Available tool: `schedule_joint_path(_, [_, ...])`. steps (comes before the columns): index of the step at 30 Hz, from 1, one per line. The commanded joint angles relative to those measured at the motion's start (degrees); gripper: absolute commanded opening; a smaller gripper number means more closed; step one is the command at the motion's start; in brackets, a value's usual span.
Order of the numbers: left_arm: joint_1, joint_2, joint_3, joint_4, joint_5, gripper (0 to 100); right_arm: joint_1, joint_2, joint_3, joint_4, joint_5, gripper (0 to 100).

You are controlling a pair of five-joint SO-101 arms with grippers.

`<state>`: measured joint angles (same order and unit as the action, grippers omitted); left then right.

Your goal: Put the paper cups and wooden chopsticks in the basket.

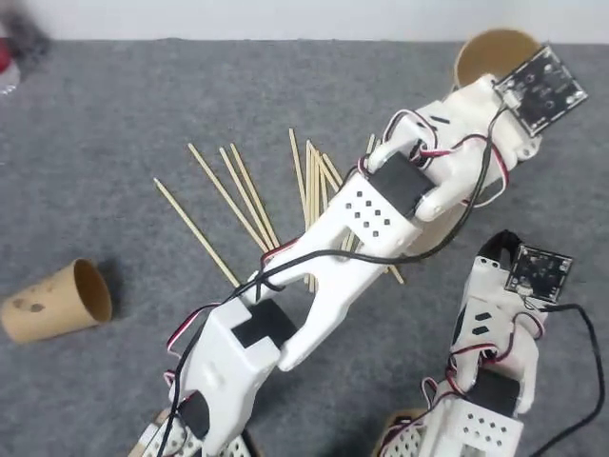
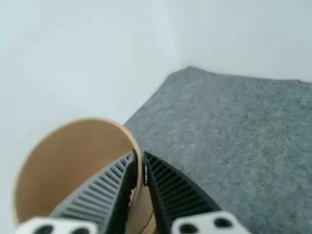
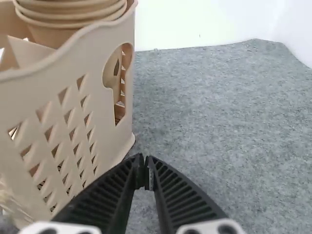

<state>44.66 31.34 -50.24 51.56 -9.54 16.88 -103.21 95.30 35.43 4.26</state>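
My left tool (image 2: 139, 158) is pinching the wall of a paper cup (image 2: 73, 165) at its rim, with one finger inside and one outside. This is at the far right corner of the table (image 1: 114, 114). My right tool (image 3: 145, 163) is pressed together on nothing, just beside the basket (image 3: 63, 97). I think such a thin pinch can let the cup swing or slip while I carry it, or it can crush the rim. The cup's mouth points up, and its long axis is about upright.
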Motion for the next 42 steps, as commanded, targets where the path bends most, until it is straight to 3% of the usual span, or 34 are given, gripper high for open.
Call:
schedule_joint_path(1, [-0.88, -1.14, 0.31, 0.18, 0.88, 3, 0.66, -0.40, 1.14, -1.27, -0.53, 0.9])
schedule_joint_path(5, [-3.60, -2.73, -4.00, 3.87, 5.01, 19, 0.66, -0.40, 1.14, -1.27, -0.53, 0.9])
schedule_joint_path(9, [-8.18, -4.75, -10.51, 11.25, 7.03, 20, 0.66, -0.31, 1.14, -1.27, -0.53, 0.9])
schedule_joint_path(18, [-28.22, -9.14, -26.42, 49.85, 1.93, 20, 0.48, -0.66, 1.14, -0.22, -0.53, 0.9])
schedule_joint_path(23, [-52.22, -10.11, -18.15, 49.23, 8.62, 21, 0.48, -0.66, 1.14, -0.13, -0.53, 0.9])
schedule_joint_path(29, [-70.68, -14.77, 3.56, 49.23, -1.23, 22, 0.22, -0.57, 1.14, -0.13, -0.53, 0.9])
schedule_joint_path(32, [-76.04, -20.04, 16.22, 49.23, -7.74, 22, 0.13, -0.48, 1.14, -0.13, -0.53, 0.9])
schedule_joint_path(42, [-84.66, -37.98, 43.30, 48.35, -14.07, 16, 0.13, -0.40, 1.14, -0.04, -0.53, 0.9])
